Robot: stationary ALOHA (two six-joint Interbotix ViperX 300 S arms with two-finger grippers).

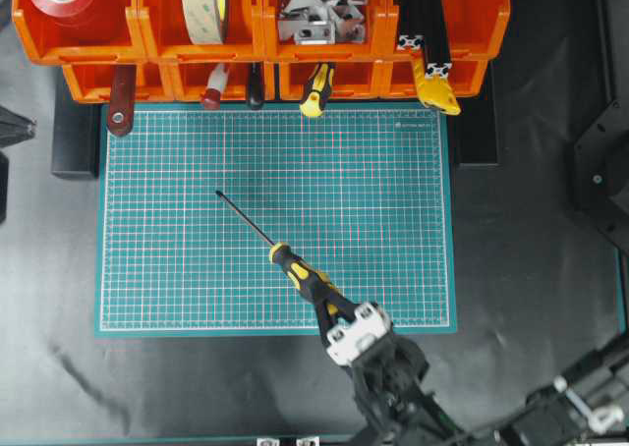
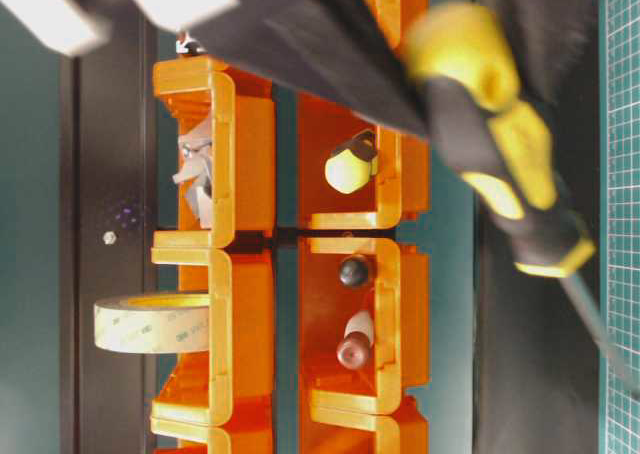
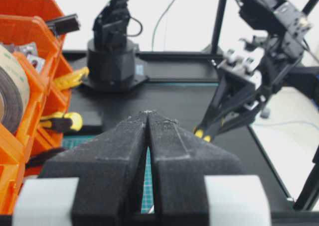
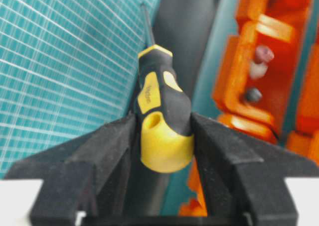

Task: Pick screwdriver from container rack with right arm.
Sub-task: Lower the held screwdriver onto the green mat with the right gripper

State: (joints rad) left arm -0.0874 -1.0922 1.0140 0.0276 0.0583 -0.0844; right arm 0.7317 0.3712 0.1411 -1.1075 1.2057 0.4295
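We see the black jointed right arm [image 1: 413,397] reaching in from the lower right of the overhead view, its wrist bent so that the white-trimmed, two-fingered right end effector [image 1: 329,304] points up and to the left across the mat. Its jaws are clamped on the butt end of the long screwdriver [image 1: 295,269] with the thick yellow-and-black handle and thin dark metal shaft; the right wrist view shows the handle [image 4: 162,116] wedged between the two black fingers [image 4: 112,146], the yellow cap nearest the camera. The screwdriver lies diagonally over the green gridded cutting mat [image 1: 177,220], its shaft tip toward the mat's middle, well apart from the bright orange plastic container rack [image 1: 472,19] along the top edge. We cannot tell whether the tip touches the mat. A smaller yellow-and-black handled tool [image 1: 316,87] sticks out of the rack's lower row. The black padded left end effector [image 3: 148,136] fills its own wrist view with the two pads pressed together on nothing, above the dark counter [image 1: 531,230].
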